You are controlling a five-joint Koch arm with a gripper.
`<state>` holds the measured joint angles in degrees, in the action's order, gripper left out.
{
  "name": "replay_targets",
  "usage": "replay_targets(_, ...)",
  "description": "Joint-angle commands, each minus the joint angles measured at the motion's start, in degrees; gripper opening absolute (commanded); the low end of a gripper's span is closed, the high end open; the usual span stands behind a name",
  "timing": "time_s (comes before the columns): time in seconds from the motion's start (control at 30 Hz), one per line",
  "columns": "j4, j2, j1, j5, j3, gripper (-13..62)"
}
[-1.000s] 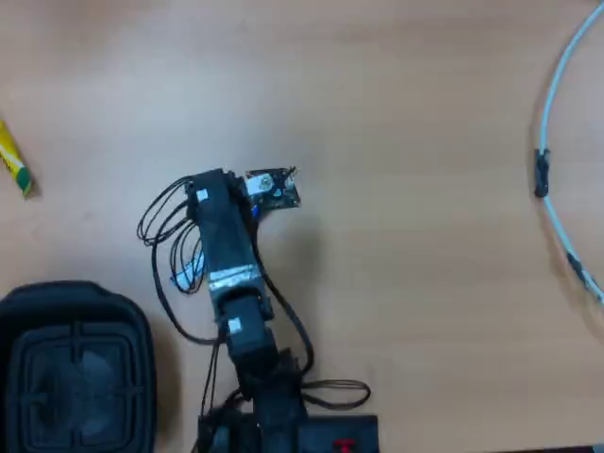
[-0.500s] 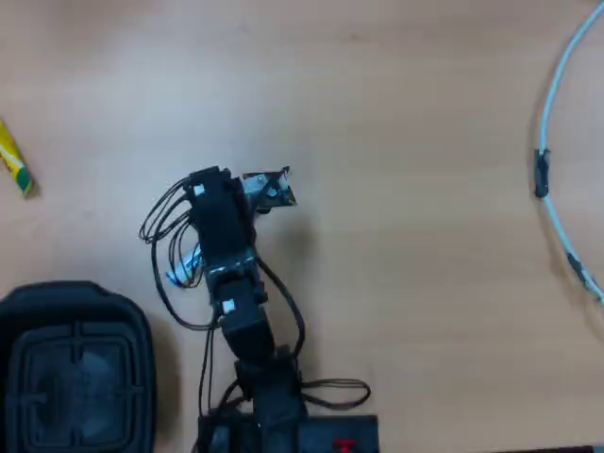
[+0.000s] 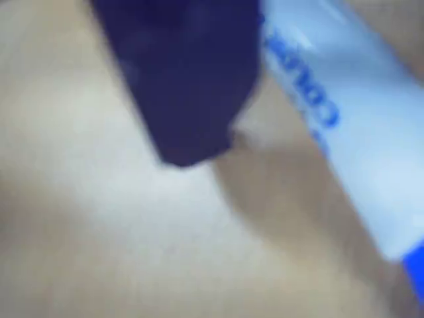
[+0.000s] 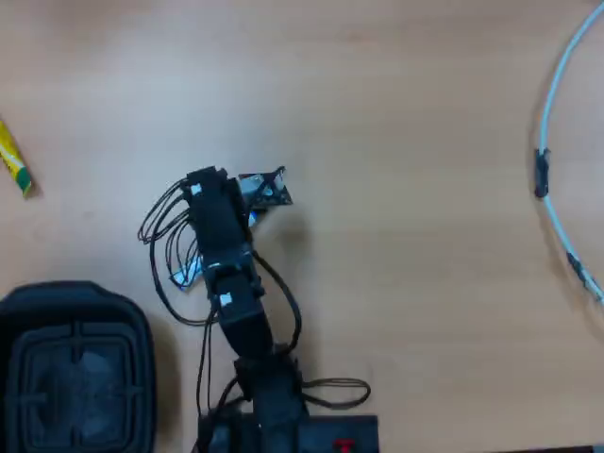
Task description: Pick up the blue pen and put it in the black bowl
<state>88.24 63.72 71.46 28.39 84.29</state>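
Observation:
The blue pen [image 3: 344, 99] fills the right of the blurred wrist view, a white barrel with blue printing and a blue cap at the lower right. One dark gripper finger [image 3: 185, 86] hangs just left of the barrel, its tip close to the table; the other finger is out of view. In the overhead view the arm's wrist [image 4: 219, 212] covers the gripper, and a pale blue end of the pen [image 4: 185, 275] pokes out on its left and the blue cap on its right. The black bowl [image 4: 66, 294] sits in the bottom left corner, left of the arm.
A short yellow-and-green stick [image 4: 14, 165] lies at the left edge. A white cable [image 4: 557, 85] curves down the right edge. The arm's base [image 4: 283, 425] stands at the bottom centre, with loose black wires around it on the wooden table.
The arm's head has shifted slightly left. The bowl, stick and cable have not moved.

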Motion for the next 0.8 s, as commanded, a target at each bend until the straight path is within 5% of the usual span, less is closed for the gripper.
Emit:
replay_targets(0.0, 1.05, -0.35, -0.44, -2.55, -2.37, 46.8)
replay_targets(0.1, 1.05, -0.88, -0.53, -4.92, -2.99, 34.0)
replay_targets(0.33, 1.05, -2.29, -1.58, -5.62, -3.6, -9.7)
replay_targets(0.43, 1.14, -2.55, -1.58, -5.71, -3.52, -5.1)
replay_targets(0.77, 1.14, -2.81, -1.49, -5.71, -3.43, -6.2)
